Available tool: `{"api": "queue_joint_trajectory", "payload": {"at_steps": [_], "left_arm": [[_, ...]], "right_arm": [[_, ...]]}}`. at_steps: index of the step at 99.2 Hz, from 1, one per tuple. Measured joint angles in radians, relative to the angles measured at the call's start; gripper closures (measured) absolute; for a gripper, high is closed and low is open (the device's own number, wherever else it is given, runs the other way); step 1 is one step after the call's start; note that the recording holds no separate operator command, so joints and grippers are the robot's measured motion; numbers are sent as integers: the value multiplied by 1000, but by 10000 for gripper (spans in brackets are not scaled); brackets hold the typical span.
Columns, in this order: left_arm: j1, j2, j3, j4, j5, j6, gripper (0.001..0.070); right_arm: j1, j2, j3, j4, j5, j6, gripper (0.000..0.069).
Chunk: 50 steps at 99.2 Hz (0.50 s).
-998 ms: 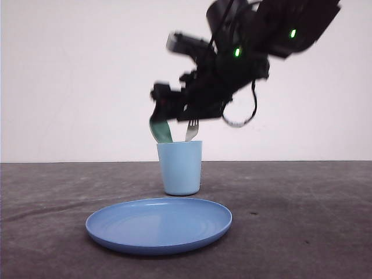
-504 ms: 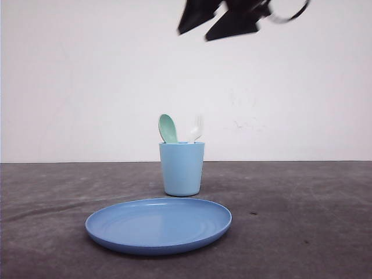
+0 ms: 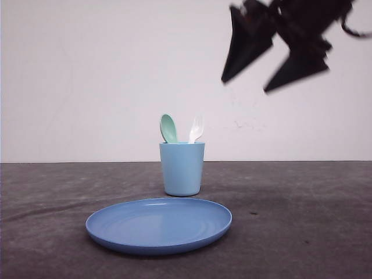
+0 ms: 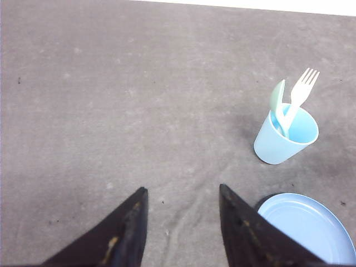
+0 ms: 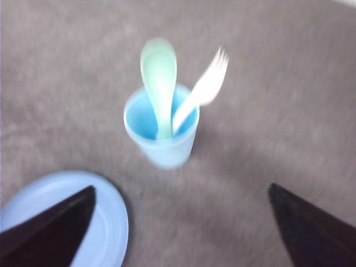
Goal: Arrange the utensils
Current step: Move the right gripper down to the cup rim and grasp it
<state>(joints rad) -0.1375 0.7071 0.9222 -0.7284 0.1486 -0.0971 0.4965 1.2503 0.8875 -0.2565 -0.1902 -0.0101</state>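
Observation:
The mint-green spoon (image 3: pixel 168 128) and the white fork (image 3: pixel 196 128) stand upright side by side in the light blue cup (image 3: pixel 182 168), bowl and tines up. High above and to the right of the cup, my right gripper (image 3: pixel 245 86) hangs open and empty, blurred by motion. Its wrist view has the spoon (image 5: pixel 159 72) and fork (image 5: pixel 206 86) in the cup (image 5: pixel 161 150), well beyond the wide-apart right gripper (image 5: pixel 181 189). My left gripper (image 4: pixel 183 189) is open over bare table, with the cup (image 4: pixel 278 144), spoon (image 4: pixel 277 100) and fork (image 4: pixel 303 89) off to one side.
A blue round plate (image 3: pixel 158 224) lies flat in front of the cup, nearer the table's front edge. The plate's rim (image 4: pixel 306 228) is beside one left finger, and the plate (image 5: pixel 111 217) lies partly under one right finger. The table is dark grey, with a white wall behind.
Earlier my right gripper was at the cup's mouth with the spoon. It let go, rose out of the top of the view, and now sits further right and lower.

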Motion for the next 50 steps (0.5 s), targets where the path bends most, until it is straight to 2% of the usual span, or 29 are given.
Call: {"api": "queue_joint_trajectory", "payload": {"at_steps": [27,50], "left_arm": [[0,0,0,-2,0,0,476],[0,0,0,-4,0,0,476]], "right_arm": [[0,17,-211,215,-27,56,10],[0,143,-232,396,-99,69,10]]}}
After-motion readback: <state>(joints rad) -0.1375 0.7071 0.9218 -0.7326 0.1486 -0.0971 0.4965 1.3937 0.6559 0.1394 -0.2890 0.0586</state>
